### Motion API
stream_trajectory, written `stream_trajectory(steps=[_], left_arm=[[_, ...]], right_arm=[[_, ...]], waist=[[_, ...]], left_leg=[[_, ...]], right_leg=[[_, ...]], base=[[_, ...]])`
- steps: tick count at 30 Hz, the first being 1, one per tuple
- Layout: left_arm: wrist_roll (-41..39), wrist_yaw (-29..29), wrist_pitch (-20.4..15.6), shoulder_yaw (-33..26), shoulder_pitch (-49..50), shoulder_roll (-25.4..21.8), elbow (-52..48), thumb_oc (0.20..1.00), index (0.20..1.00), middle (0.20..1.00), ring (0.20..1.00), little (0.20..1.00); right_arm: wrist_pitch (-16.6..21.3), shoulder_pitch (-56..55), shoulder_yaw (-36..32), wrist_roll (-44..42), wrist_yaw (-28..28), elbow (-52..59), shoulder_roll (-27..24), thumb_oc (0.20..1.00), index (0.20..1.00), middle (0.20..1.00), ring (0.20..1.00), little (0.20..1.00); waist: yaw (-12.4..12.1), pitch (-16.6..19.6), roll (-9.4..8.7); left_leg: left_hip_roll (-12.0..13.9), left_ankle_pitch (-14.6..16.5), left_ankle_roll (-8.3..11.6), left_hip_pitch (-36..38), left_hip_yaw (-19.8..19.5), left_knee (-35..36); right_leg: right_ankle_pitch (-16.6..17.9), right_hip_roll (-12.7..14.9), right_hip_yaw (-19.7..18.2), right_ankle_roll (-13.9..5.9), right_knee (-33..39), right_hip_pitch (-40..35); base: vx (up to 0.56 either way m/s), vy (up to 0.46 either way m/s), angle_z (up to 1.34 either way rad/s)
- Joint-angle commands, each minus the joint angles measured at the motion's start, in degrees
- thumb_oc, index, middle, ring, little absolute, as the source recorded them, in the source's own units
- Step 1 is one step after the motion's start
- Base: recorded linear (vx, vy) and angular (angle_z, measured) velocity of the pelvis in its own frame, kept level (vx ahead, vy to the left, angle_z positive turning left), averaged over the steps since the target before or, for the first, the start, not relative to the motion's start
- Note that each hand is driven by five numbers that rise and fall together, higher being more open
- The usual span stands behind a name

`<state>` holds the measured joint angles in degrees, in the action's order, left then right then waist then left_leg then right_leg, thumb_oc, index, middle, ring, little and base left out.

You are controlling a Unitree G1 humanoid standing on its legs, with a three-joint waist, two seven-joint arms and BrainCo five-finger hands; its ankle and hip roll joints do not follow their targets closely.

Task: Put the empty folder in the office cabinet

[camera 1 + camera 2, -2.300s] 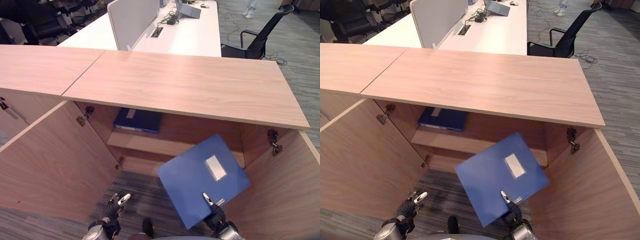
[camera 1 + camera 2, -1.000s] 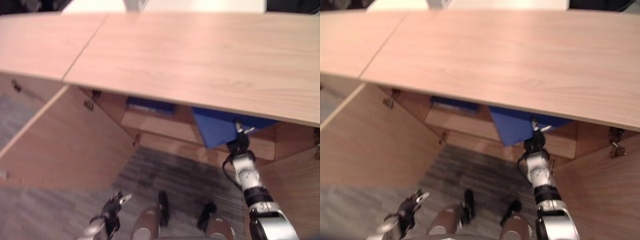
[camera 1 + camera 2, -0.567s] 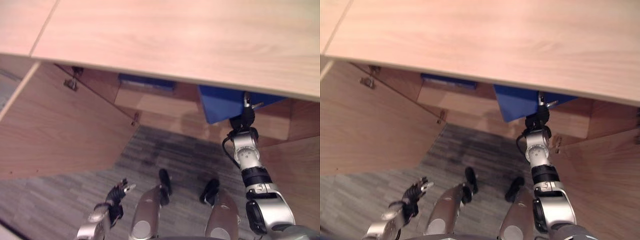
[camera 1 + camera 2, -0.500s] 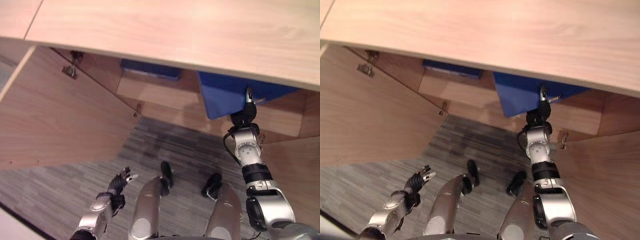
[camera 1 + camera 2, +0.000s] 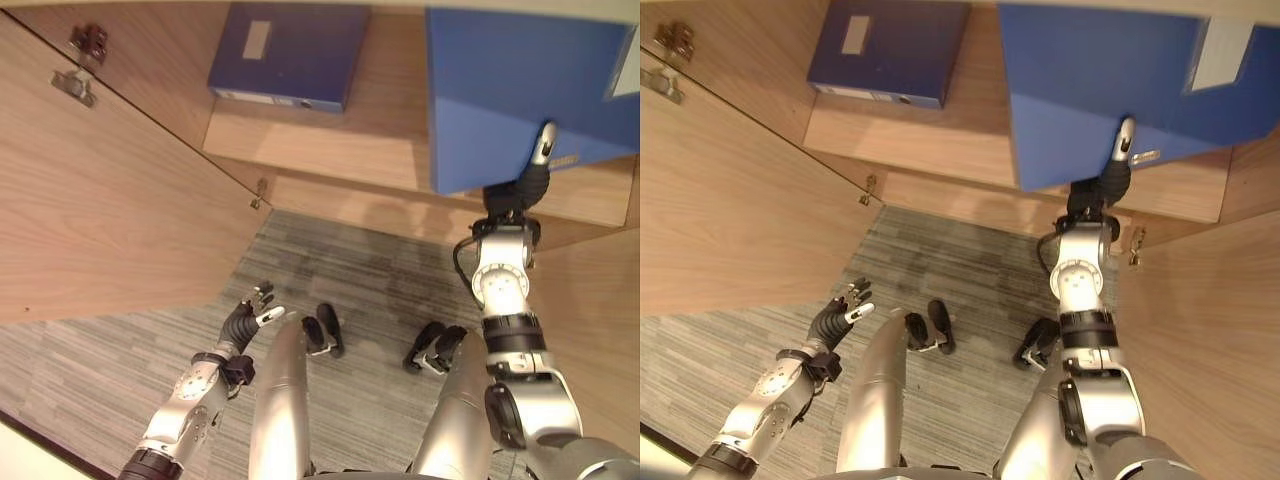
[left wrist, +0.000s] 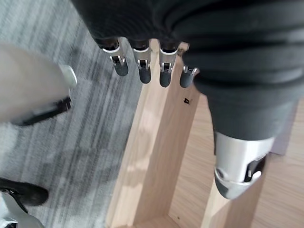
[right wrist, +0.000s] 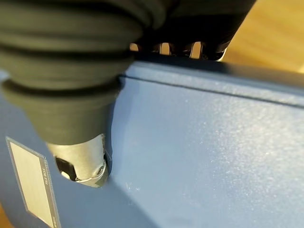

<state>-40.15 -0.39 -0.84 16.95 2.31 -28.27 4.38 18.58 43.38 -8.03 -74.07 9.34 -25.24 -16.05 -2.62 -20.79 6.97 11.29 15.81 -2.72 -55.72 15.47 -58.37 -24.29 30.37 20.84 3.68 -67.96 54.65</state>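
Right wrist view: folder pinched between thumb and fingers.

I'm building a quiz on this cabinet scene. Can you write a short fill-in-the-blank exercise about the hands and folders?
1. The right hand grips a folder of ____ colour.
2. The held folder sits partly over the cabinet's ____.
3. A second folder lies flat on the shelf, toward the robot's ____ side.
4. The left hand holds ____.

Missing words: blue; shelf; left; nothing
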Motion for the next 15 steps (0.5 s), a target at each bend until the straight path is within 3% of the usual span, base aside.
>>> stream_trajectory(steps=[1, 6, 15], left_arm=[[-1.35, 1.56, -2.82, 1.64, 2.55, -2.87, -1.96, 1.0, 1.0, 1.0, 1.0, 1.0], [1.29, 3.31, -2.69, 2.72, 1.31, -5.23, -1.83, 1.0, 1.0, 1.0, 1.0, 1.0], [2.41, 3.7, -2.82, 3.17, 1.82, -8.49, -2.22, 1.0, 1.0, 1.0, 1.0, 1.0]], right_arm=[[4.47, 7.17, -2.8, -2.97, 1.56, -5.3, -5.23, 0.2, 0.2, 0.2, 0.2, 0.2], [5.51, 15.8, -3.79, -3.56, 5.99, -16.59, -9.38, 0.2, 0.2, 0.2, 0.2, 0.2], [0.96, 28.18, 2.67, -1.37, 8.5, -29.58, -20.34, 0.2, 0.2, 0.2, 0.2, 0.2]], waist=[[-1.82, 4.36, 0.33], [-2.89, 4.93, 0.61], [-5.28, 5.72, 0.05]], left_leg=[[1.15, 3.85, 3.02, 1.63, -2.37, 1.17], [1.58, 3.96, 3.21, 0.36, -3.08, 0.7], [1.26, 3.44, 3.72, -0.43, -4.41, 1.44]], right_leg=[[-3.21, 1.4, -2.25, -1.02, 4.71, -5.23], [-3.21, 1.42, -1.43, -1.49, 4.68, -4.86], [-3.09, 1.75, 0.66, -2.48, 5.63, -6.09]], base=[[0.0, 0.013, 0.08], [0.0, 0.0, 0.0], [0.01, -0.019, 0.04]])
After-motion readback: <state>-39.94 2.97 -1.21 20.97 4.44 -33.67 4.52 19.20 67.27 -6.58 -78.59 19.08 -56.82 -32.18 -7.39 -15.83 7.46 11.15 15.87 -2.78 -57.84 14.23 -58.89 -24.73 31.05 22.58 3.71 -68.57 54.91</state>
